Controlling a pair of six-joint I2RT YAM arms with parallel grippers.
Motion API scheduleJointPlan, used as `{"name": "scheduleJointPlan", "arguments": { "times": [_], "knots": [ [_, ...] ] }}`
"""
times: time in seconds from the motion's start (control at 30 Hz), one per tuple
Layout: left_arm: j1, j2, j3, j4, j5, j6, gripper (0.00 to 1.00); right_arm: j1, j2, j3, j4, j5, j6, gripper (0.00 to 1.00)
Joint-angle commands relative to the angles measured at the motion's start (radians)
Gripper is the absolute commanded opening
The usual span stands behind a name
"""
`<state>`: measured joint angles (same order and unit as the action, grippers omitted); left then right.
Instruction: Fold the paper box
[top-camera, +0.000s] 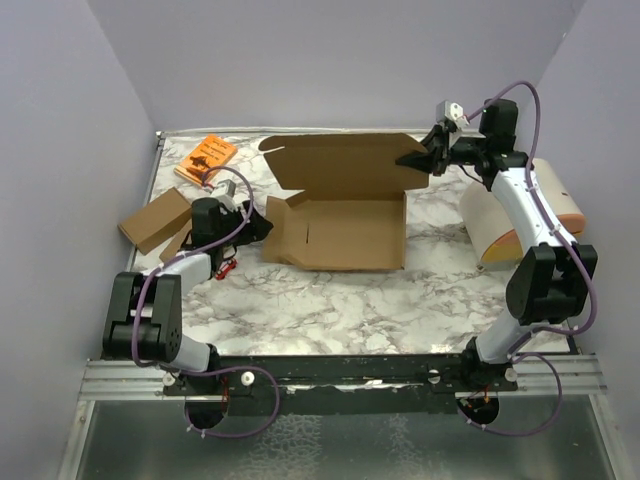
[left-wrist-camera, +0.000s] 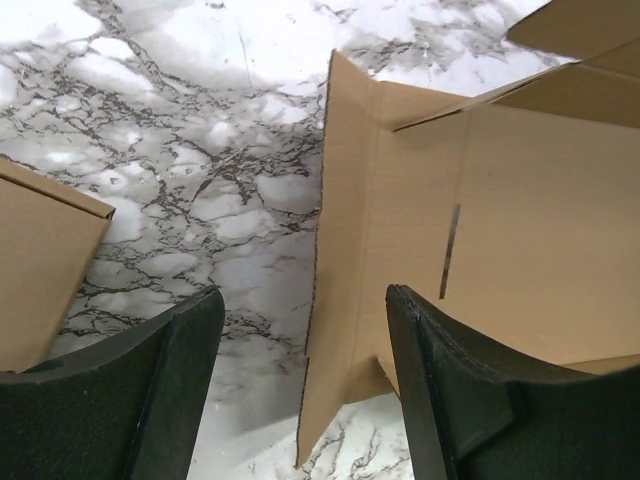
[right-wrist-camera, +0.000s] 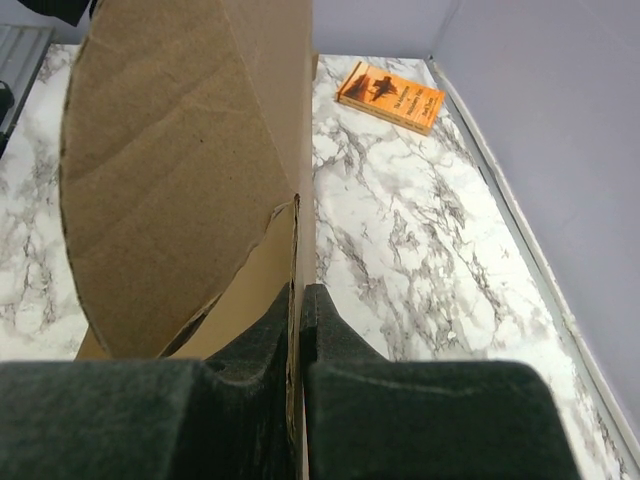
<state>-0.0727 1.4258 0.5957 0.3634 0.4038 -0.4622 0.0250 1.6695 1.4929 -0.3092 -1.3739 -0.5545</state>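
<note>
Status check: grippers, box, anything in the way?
Right gripper shut on paper box lid flap, flap raised. Left gripper open at its left wall. Orange book, small cardboard box lie apart, left.

Matt brown cardboard, fibrous and faintly creased, for the paper box (right-wrist-camera: 170, 170) between the right fingers (right-wrist-camera: 250, 400). Black, dull, finely grainy padding on those and on the left fingers (left-wrist-camera: 140, 400). Under the left fingers, smooth marbled table (left-wrist-camera: 200, 150) with soft sheen. Beyond the right fingertips, book (right-wrist-camera: 390, 95) with smooth orange cover.
</note>
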Motion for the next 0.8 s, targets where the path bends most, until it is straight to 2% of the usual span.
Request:
{"name": "scheduleJointPlan", "arguments": {
  "times": [0.0, 0.1, 0.3, 0.4, 0.47, 0.77],
  "knots": [
    [-0.014, 0.043, 0.023, 0.071, -0.045, -0.008, 0.67, 0.000, -0.034, -0.003, 0.033, -0.002, 0.008, 0.01],
    [-0.016, 0.057, 0.023, 0.107, -0.013, -0.016, 0.56, 0.000, -0.034, -0.006, 0.036, -0.002, 0.010, 0.01],
    [-0.018, 0.085, 0.033, 0.159, 0.075, -0.043, 0.16, 0.000, -0.032, -0.012, 0.048, -0.004, 0.021, 0.01],
    [-0.023, 0.069, 0.029, 0.186, 0.087, -0.041, 0.04, 0.000, -0.034, -0.016, 0.050, -0.001, 0.024, 0.01],
    [-0.030, 0.046, 0.026, 0.198, 0.085, -0.023, 0.00, 0.000, -0.035, -0.022, 0.056, 0.001, 0.027, 0.01],
    [-0.088, -0.015, 0.036, 0.190, 0.088, 0.053, 0.00, 0.000, -0.040, -0.052, 0.103, 0.026, 0.066, 0.01]
  ]
}}
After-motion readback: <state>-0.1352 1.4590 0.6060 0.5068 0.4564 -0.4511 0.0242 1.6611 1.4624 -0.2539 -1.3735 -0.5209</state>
